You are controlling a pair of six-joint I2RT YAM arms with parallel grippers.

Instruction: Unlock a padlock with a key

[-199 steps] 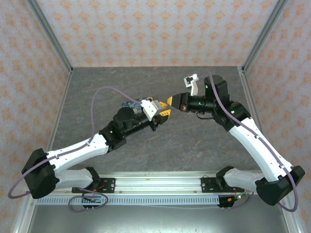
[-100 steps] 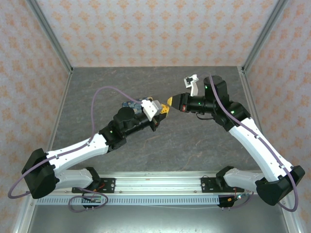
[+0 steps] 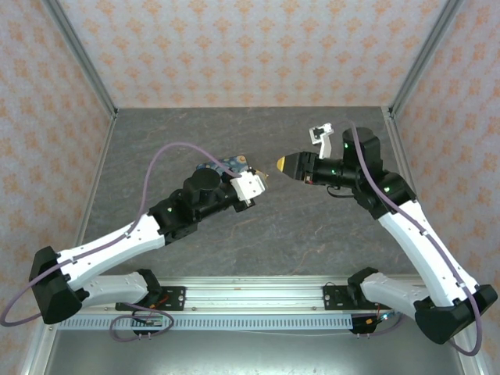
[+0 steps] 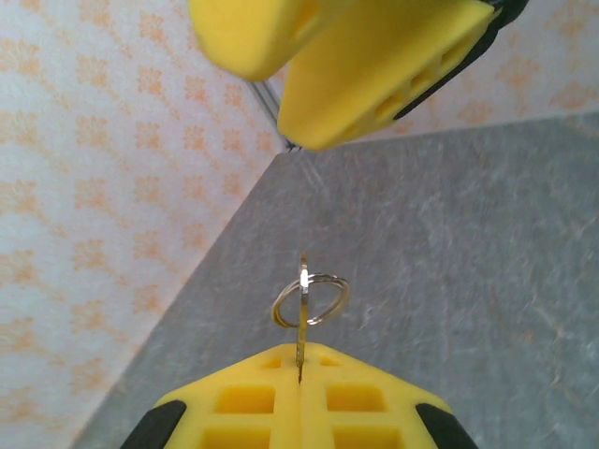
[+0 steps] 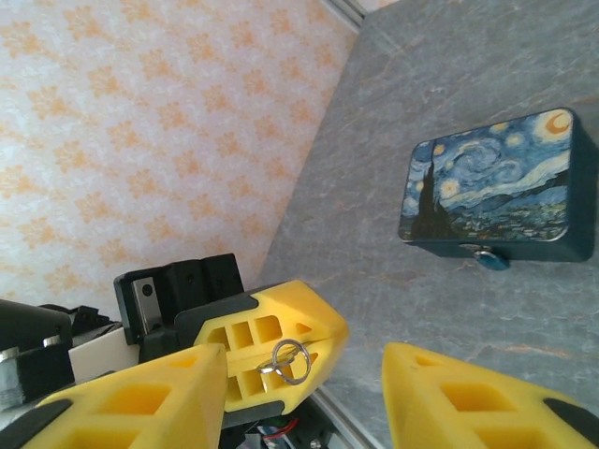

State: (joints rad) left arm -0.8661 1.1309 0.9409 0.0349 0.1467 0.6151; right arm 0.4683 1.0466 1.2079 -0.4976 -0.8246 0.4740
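Note:
My left gripper (image 4: 299,360) is shut on a thin silver key (image 4: 301,323), whose ring (image 4: 311,299) stands up above the closed yellow fingertips. In the right wrist view the left gripper (image 5: 281,337) shows with that key ring (image 5: 288,360) sticking out of its tip. My right gripper (image 5: 309,374) is open, its yellow fingers (image 4: 374,65) spread just beyond the key and holding nothing. The tiny blue-green padlock (image 5: 489,258) hangs on the front of the night-sky tin box (image 5: 496,187), which lies on the table. From above, the left gripper (image 3: 264,180) and right gripper (image 3: 283,164) are a short gap apart.
The tin box (image 3: 223,166) lies behind my left wrist, partly covered by it. The grey table (image 3: 312,226) is walled by patterned panels at the back and sides, with metal posts in the far corners.
The two grippers were tip to tip over the key. The right gripper has opened and drawn back to the right; the left one has closed on the key and has shifted slightly left.

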